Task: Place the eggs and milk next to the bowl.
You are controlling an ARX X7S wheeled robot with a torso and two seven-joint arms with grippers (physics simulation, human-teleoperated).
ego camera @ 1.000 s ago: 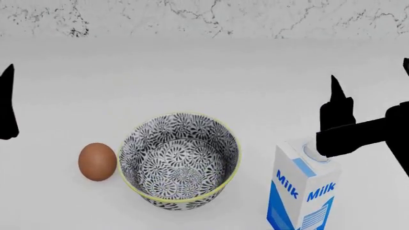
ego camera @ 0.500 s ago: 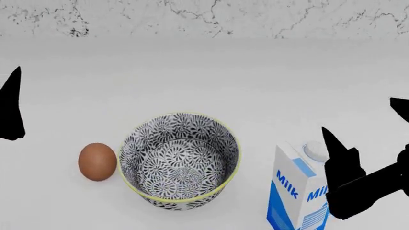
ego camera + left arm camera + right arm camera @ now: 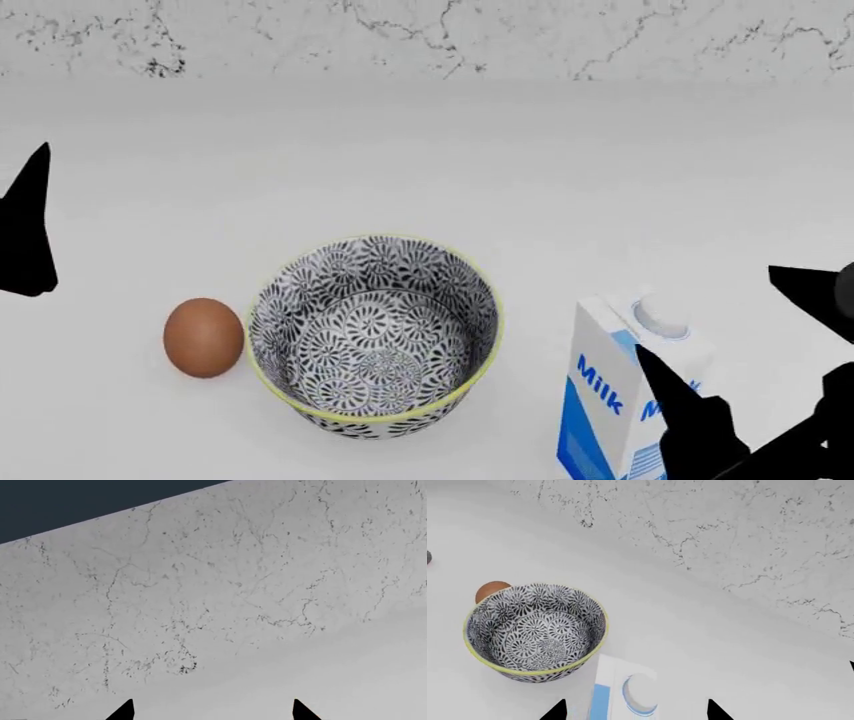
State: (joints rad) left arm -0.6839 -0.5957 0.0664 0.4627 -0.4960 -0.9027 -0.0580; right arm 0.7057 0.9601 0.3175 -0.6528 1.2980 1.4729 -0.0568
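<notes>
Your left end effector: far left above the table, fingers spread, empty, well apart from everything. Reddish-brown egg: on the table, just beside the bowl's left side. Bowl: upright, centre. Milk: upright, right of the bowl. Your right end effector: fingers parted, straddling the milk, not gripping.

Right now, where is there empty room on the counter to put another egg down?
The widest bare patch lies between the bowl and the marbled back wall. It's crowded at the front: brown egg left of the bowl, milk carton and right gripper on its right.
</notes>
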